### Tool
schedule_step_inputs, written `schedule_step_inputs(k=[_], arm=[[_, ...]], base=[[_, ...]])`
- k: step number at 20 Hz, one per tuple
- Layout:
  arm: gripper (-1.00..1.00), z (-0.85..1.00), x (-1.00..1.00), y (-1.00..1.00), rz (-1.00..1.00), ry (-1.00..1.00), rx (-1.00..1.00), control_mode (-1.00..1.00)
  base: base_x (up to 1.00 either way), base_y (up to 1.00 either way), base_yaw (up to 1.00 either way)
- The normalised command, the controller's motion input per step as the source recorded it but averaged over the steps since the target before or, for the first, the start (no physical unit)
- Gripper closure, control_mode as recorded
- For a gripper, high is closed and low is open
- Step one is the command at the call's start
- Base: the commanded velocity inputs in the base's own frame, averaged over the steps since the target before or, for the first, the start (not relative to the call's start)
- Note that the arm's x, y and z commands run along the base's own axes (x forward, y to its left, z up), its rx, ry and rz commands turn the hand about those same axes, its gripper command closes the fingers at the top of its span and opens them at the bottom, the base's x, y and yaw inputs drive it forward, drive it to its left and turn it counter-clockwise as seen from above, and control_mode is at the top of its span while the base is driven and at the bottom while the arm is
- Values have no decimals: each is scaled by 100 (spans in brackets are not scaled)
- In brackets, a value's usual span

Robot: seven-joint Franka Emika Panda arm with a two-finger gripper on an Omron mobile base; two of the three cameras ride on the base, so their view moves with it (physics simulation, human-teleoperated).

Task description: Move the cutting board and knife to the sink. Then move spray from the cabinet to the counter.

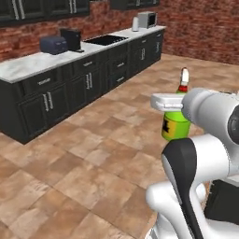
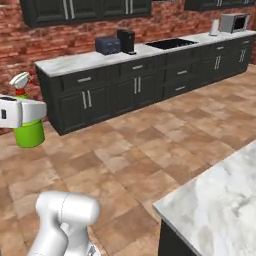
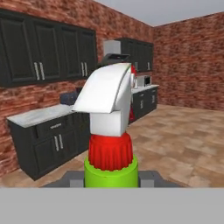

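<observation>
The jaws are closed part-way on the spray, gripping its green body just below the red neck; in the hand view the white trigger nozzle rises right in front of the camera, and grey finger parts show on either side of the bottle's shoulder. The bottle stands upright in the grip and is carried in the air over the tiled floor, well clear of any surface. In the right base view it hangs at the left edge, beside the white hand.

The step in hand looks like the carry to the set-down, so the last part of the task. A white marble surface shows at the lower right of the right base view, close to the base; the long surface along the brick wall, which carries a toaster and a black cooktop, lies well across the floor.

To do this well:
- Keep the bottle upright and the grip unchanged while moving.
- Pick the near marble top if it is within reach.
- Bring the bottle over a bare patch, away from the edge.
- Lower until the base touches flat, then open the jaws and lift straight up, so the nozzle is not knocked.
</observation>
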Motion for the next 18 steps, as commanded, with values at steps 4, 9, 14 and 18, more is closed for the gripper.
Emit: schedule_step_inputs(k=[4, 9, 14, 18], arm=[[100, 0, 0, 0, 0, 0, 0, 100], [100, 0, 0, 0, 0, 0, 0, 100], [100, 0, 0, 0, 0, 0, 0, 100], [100, 0, 0, 0, 0, 0, 0, 100]], base=[[100, 88, -47], [100, 80, -67], [100, 70, -76], [99, 70, -79]])
